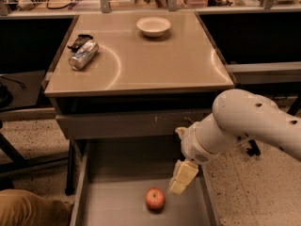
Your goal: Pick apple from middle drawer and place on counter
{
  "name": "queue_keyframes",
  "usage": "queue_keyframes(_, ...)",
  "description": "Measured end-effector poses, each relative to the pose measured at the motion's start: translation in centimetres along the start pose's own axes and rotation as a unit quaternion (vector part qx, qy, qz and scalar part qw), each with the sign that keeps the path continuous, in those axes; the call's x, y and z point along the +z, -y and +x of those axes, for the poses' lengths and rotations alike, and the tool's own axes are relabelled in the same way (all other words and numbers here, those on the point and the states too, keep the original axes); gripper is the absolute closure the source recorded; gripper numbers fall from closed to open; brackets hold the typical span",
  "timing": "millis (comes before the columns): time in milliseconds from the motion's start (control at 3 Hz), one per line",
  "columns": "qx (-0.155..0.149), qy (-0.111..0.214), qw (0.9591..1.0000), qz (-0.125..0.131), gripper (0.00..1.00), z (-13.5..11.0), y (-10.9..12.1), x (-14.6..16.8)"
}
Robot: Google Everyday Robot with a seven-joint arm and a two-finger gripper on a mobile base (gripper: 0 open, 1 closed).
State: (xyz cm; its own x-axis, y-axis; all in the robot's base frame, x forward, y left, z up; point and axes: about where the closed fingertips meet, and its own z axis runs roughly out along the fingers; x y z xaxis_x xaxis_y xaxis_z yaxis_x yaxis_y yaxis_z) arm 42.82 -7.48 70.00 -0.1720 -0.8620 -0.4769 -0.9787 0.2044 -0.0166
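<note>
Gripper [182,178] over middle drawer [117,208], near apple [154,198], prob. not touching; open/closed can't tell.

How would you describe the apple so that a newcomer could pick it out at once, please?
Below the tan counter, the middle drawer stands pulled open. On its grey floor lies the apple, close beside the claw hanging over the drawer. It is the only small, round, red thing; the silver can and white bowl sit on the counter.
</note>
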Motion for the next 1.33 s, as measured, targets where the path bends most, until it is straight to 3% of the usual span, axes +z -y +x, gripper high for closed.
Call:
queue_keyframes(333, 0.016, 0.036, 0.9984, -0.041, 0.0, 0.0, -1.2, 6.1)
queue_keyframes(667, 0.047, 0.065, 0.9947, -0.065, 0.0, 1.4, -2.0, 13.5)
queue_keyframes(1000, 0.094, 0.096, 0.9896, -0.051, 0.0, 3.2, -1.5, 20.2)
queue_keyframes(1333, 0.094, 0.096, 0.9896, -0.051, 0.0, 3.2, -1.5, 20.2)
